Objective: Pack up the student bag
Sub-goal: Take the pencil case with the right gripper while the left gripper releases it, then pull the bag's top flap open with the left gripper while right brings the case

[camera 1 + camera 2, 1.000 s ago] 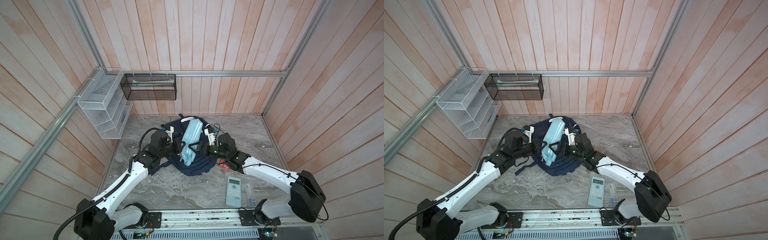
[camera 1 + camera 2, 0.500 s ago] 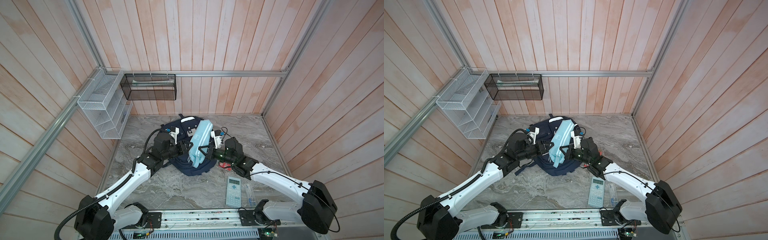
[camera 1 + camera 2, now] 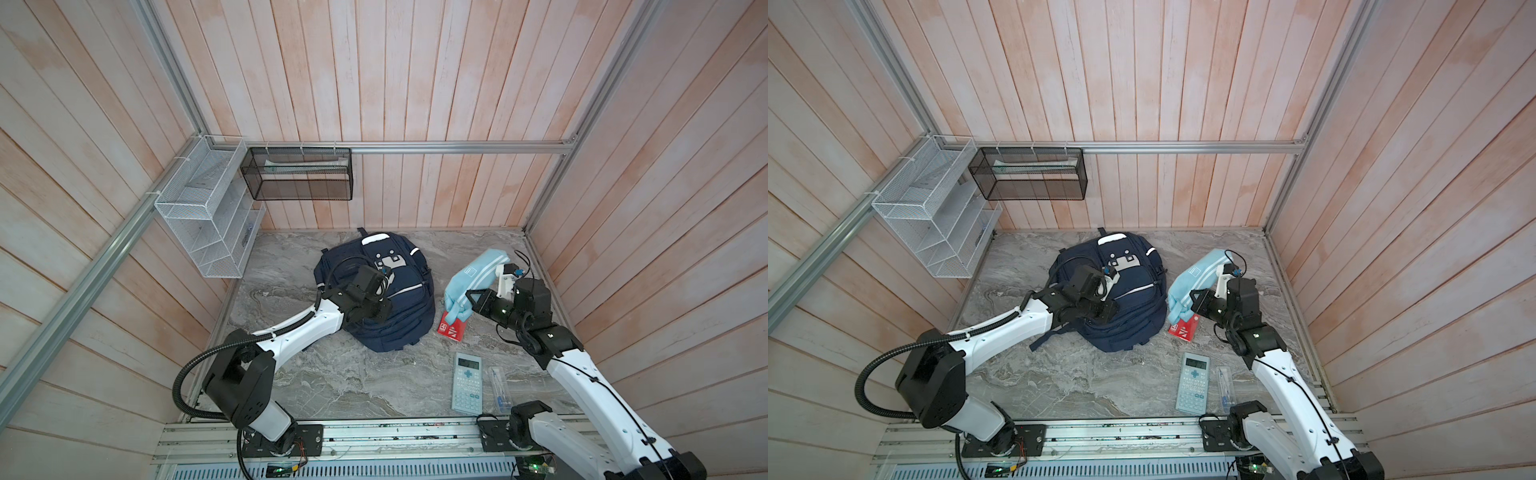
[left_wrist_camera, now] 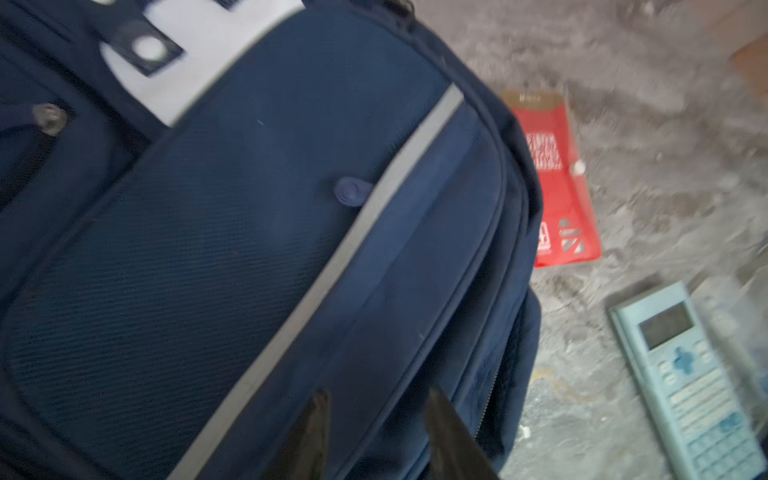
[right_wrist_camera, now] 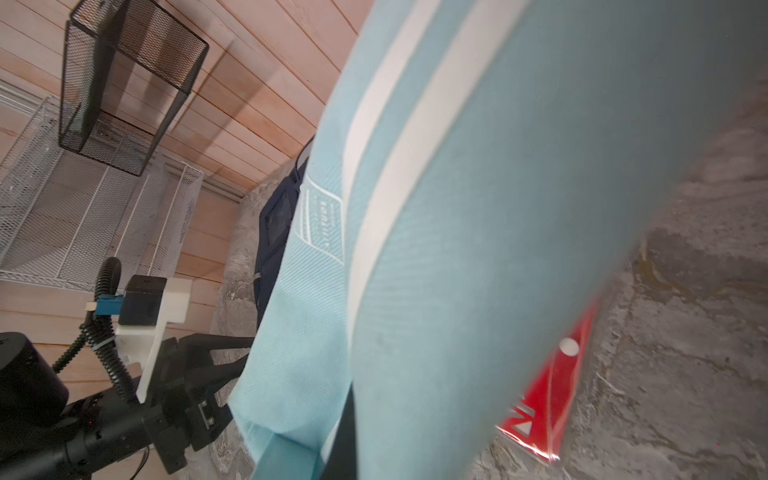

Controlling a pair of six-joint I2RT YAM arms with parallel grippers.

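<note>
The student bag [image 3: 399, 316] [image 3: 1129, 320], a navy backpack with white stripes, lies flat in the middle of the marble floor. My left gripper [image 4: 376, 399] hovers just over its front panel [image 4: 249, 249], open, with nothing between its fingers; in both top views it [image 3: 376, 309] [image 3: 1100, 309] sits over the bag's middle. Right of the bag, my right gripper [image 3: 467, 303] [image 3: 1196, 301] [image 5: 345, 449] is shut on a light-blue pouch with white stripes [image 3: 473, 274] [image 3: 1196, 274] [image 5: 457, 249]. The pouch hangs tilted above a red packet [image 3: 451, 330] [image 5: 544, 395].
A pale-blue calculator [image 3: 467, 388] [image 4: 690, 382] and a clear pen case [image 3: 498, 388] lie near the front right. A white wire rack [image 3: 208, 216] and a black mesh basket [image 3: 299, 178] hang on the back-left walls. The red packet [image 4: 557, 187] touches the bag's right edge.
The pouch passed from my left gripper to my right, which shut on it and carried it off the bag to the right. My left gripper opened and stayed over the bag.
</note>
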